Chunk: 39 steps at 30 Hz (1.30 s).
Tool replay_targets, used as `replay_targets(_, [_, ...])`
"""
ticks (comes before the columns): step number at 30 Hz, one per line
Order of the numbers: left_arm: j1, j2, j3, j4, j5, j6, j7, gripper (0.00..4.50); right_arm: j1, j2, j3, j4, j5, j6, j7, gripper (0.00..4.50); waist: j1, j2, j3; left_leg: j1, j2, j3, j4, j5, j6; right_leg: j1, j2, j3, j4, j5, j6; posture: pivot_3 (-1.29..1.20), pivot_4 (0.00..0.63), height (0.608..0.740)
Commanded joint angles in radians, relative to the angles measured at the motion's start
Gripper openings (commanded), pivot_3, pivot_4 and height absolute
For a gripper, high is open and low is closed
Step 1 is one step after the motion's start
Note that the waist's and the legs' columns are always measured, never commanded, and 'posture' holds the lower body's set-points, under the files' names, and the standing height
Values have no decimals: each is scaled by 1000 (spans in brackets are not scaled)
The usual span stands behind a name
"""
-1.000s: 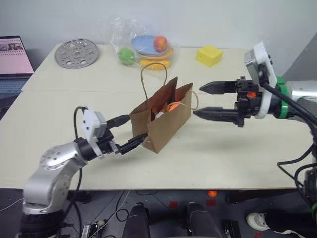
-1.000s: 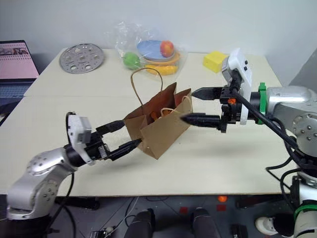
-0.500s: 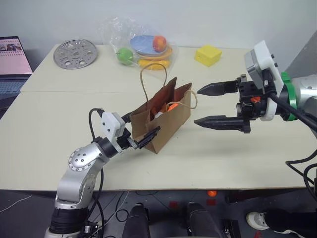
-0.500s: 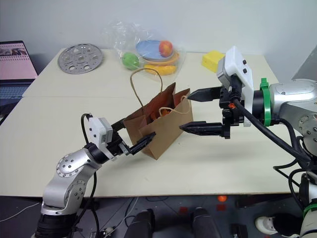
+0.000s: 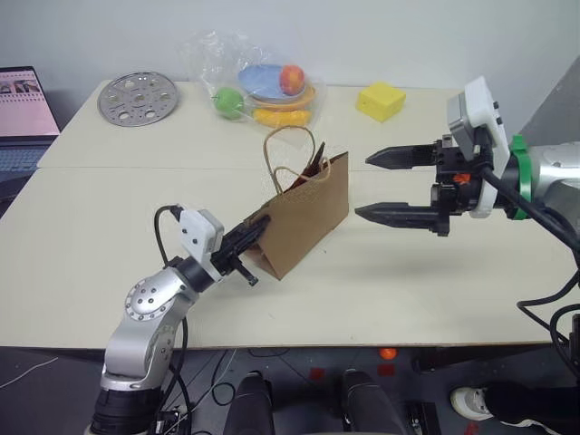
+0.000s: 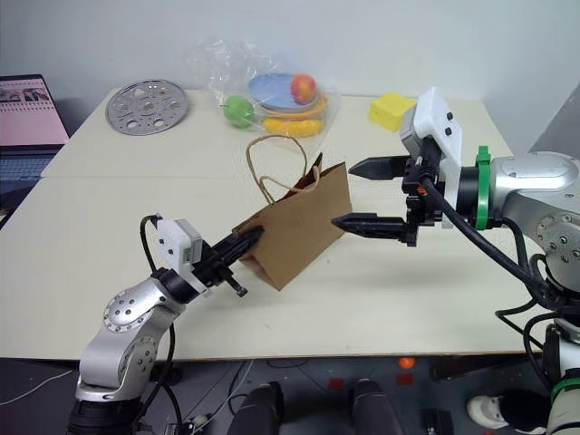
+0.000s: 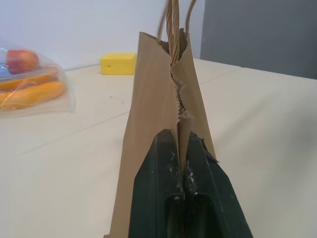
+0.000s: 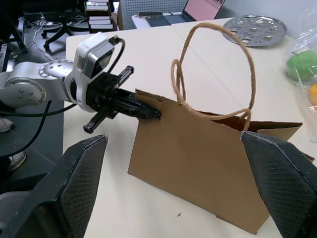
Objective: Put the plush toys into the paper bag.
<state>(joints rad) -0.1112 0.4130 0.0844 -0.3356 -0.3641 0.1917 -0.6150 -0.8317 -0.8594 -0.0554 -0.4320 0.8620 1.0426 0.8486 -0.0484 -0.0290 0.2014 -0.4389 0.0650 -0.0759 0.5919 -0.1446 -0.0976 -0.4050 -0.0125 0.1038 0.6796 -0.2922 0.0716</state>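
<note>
Since the earlier frames the left gripper [image 5: 251, 236] has been closed from a wide spread onto the near end of the paper bag [image 5: 304, 217], and the bag's mouth, gaping before with orange showing inside, has been pressed flat. Both walls of the bag are now pinched together at that edge fold, as is seen in the left wrist view, where the torn paper edge rises between the two black fingers [image 7: 158, 193]. The bag stands on the surface [image 5: 435, 299], leaning a little, with its twisted handles [image 5: 292, 149] upright above it. The right gripper [image 5: 385, 186] is held spread wide, just beside the end of the bag opposite the left gripper, touching nothing.

The plush toys cannot be made out now; from the flattened mouth it is judged that they are enclosed inside the bag.

The bag is judged to be light, thin and easily creased or torn, its top edge already ragged. A firm pinch on a single wall would be likely to rip it under load. The handles or the folded side gusset are judged the stronger places to take hold. The toys, being soft and light, would be expected to shift inside if the bag is tilted.

Beyond the bag, a clear plastic bag of fruit [image 5: 263, 82] and a yellow sponge block [image 5: 381, 101] are left lying.
</note>
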Motion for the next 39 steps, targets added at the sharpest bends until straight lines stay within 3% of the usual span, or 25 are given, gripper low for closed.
replay_targets(1, [-8,-18,9,22,41,-102,18,7,1,0,-12,-3,-21,-33,-6,4500,0,0,0,0,0,0,0,0,0,0,0,0,0,0,0,0,150,740])
replay_targets(3, [-8,-15,7,27,30,-122,-5,7,4,2,-14,-5,-27,-37,-7,4500,0,0,0,0,0,0,0,0,0,0,0,0,0,0,0,0,150,740])
replay_targets(5, [-22,19,26,6,-23,-29,-15,7,9,-4,-23,-3,-32,-43,-5,4500,0,0,0,0,0,0,0,0,0,0,0,0,0,0,0,0,150,740])
replay_targets(7, [-110,76,73,14,-248,97,-157,7,-4,-48,-37,15,-19,-29,36,4500,-1,0,0,0,0,0,0,0,0,0,0,0,1,0,0,0,150,740])
replay_targets(11, [-356,210,48,327,-319,116,-557,7,-61,-247,-38,106,-20,-16,228,4500,17,3,2,-1,0,-1,1,0,0,-1,0,-1,-1,-3,-5,0,150,740])
replay_targets(17, [-651,165,-78,770,-217,-42,-963,7,-113,-324,-83,118,64,91,240,4500,12,2,2,-1,-1,1,-1,0,0,0,-2,-1,-3,-3,-4,0,150,740])
replay_targets(27, [-791,75,-235,1123,-171,-348,-999,7,-38,-315,-150,61,133,179,142,4500,-2,3,2,-3,0,-2,-3,-1,1,-2,0,-4,0,1,-1,0,150,740])
replay_targets(32, [-778,87,-240,1141,-177,-388,-999,7,-11,-325,-170,52,140,180,127,4500,-5,3,2,-3,0,-2,-3,-1,1,-2,0,-4,1,1,-1,0,150,740])
replay_targets(35, [-773,96,-242,1133,-177,-394,-999,603,-15,-315,-157,62,138,169,122,4500,-6,3,2,-3,0,-3,-2,-1,1,-2,0,-4,1,1,-1,0,150,740])
replay_targets(39, [-791,125,-207,1107,-168,-374,-999,1770,-3,-296,-109,91,81,89,159,4500,-8,3,2,-3,0,-3,-2,-1,1,-2,0,-4,1,1,-1,0,150,740])
